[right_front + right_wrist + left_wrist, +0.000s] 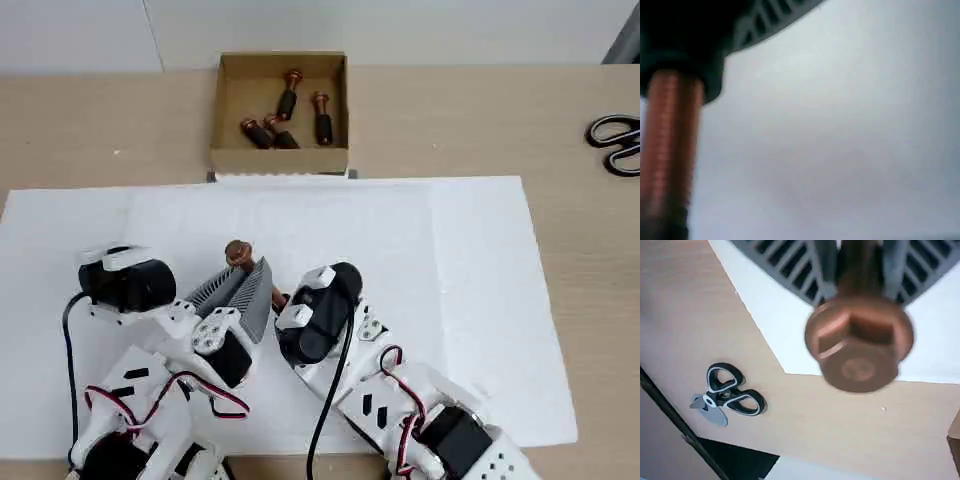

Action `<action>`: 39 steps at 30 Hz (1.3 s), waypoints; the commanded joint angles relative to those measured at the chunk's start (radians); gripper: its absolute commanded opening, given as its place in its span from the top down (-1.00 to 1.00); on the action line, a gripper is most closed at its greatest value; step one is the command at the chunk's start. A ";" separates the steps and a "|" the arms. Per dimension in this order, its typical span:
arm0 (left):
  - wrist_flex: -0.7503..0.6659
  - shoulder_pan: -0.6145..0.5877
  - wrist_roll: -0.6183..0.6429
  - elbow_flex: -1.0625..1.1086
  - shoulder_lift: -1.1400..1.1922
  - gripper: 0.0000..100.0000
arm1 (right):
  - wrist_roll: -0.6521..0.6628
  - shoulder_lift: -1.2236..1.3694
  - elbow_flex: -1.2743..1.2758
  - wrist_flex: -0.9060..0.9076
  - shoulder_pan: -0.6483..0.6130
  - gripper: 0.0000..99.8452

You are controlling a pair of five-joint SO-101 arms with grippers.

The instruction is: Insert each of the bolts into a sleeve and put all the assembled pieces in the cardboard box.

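A copper bolt [238, 253] is clamped in my left gripper [243, 264], which is shut on its shank just below the hex head [858, 342]. The bolt's threaded shank [670, 150] runs into a black sleeve [682, 55], held beside a ribbed grey finger [770, 20] of my right gripper. In the high view the right gripper [284, 299] sits close against the left one, mostly hidden under its own wrist. The cardboard box [280, 160] at the back holds several assembled pieces [287, 100].
Both arms work over a white paper sheet [450, 280] that covers the front of the wooden table. Black-handled scissors [615, 145] lie at the far right edge, also seen as scissors [727, 395] in the left wrist view.
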 commanded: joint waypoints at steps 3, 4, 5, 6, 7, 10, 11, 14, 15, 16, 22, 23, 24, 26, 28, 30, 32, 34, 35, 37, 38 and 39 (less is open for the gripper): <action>0.091 0.091 -0.011 0.004 0.003 0.99 | 0.012 -0.018 -0.069 -0.027 -0.005 1.00; 0.112 0.103 -0.017 0.007 0.003 0.99 | 0.012 -0.018 -0.077 -0.027 -0.005 1.00; 0.133 0.114 -0.035 0.007 0.003 0.99 | 0.012 -0.018 -0.081 -0.027 -0.005 1.00; 0.150 0.127 -0.057 0.007 0.003 0.99 | 0.018 -0.018 -0.086 -0.027 -0.005 1.00; 0.164 0.140 -0.078 0.007 0.003 0.99 | 0.035 -0.018 -0.087 -0.027 -0.005 1.00; 0.196 0.163 -0.109 0.010 0.005 0.99 | 0.089 -0.018 -0.089 -0.027 -0.005 1.00; 0.196 0.164 -0.109 0.012 0.005 0.99 | 0.095 -0.018 -0.094 -0.027 -0.005 1.00; 0.195 0.160 -0.112 0.022 0.005 0.99 | 0.097 -0.018 -0.098 -0.027 -0.004 1.00; 0.195 0.158 -0.112 0.022 0.005 0.98 | 0.097 -0.018 -0.098 -0.027 -0.004 1.00; 0.195 0.157 -0.112 0.022 0.005 0.98 | 0.097 -0.018 -0.098 -0.027 -0.004 1.00; 0.204 0.157 -0.112 0.024 0.005 0.68 | 0.091 -0.018 -0.098 -0.025 -0.005 1.00; 0.212 0.155 -0.112 0.024 0.006 0.60 | 0.091 -0.018 -0.098 -0.025 -0.005 1.00; 0.219 0.146 -0.115 0.024 0.006 0.54 | 0.091 -0.018 -0.098 -0.025 -0.005 1.00; 0.224 0.115 -0.135 0.021 0.006 0.50 | 0.091 -0.018 -0.098 -0.022 -0.005 1.00; 0.224 0.078 -0.155 0.018 0.006 0.51 | 0.091 -0.018 -0.098 -0.019 -0.005 1.00; 0.226 0.044 -0.181 0.018 0.006 0.51 | 0.091 -0.018 -0.098 -0.019 -0.005 1.00; 0.226 0.015 -0.215 0.018 0.006 0.51 | 0.091 -0.018 -0.097 -0.019 -0.005 1.00; 0.224 -0.015 -0.244 0.018 0.006 0.51 | 0.091 -0.018 -0.094 -0.019 -0.005 1.00; 0.224 -0.029 -0.255 0.016 0.006 0.51 | 0.091 -0.018 -0.092 -0.019 -0.005 1.00; 0.226 -0.046 -0.259 0.005 0.006 0.51 | 0.091 -0.015 -0.092 -0.019 -0.005 1.00; 0.226 -0.048 -0.259 -0.005 0.006 0.51 | 0.091 -0.012 -0.092 -0.019 -0.005 1.00; 0.226 -0.048 -0.259 -0.018 0.006 0.51 | 0.091 -0.010 -0.091 -0.019 -0.005 1.00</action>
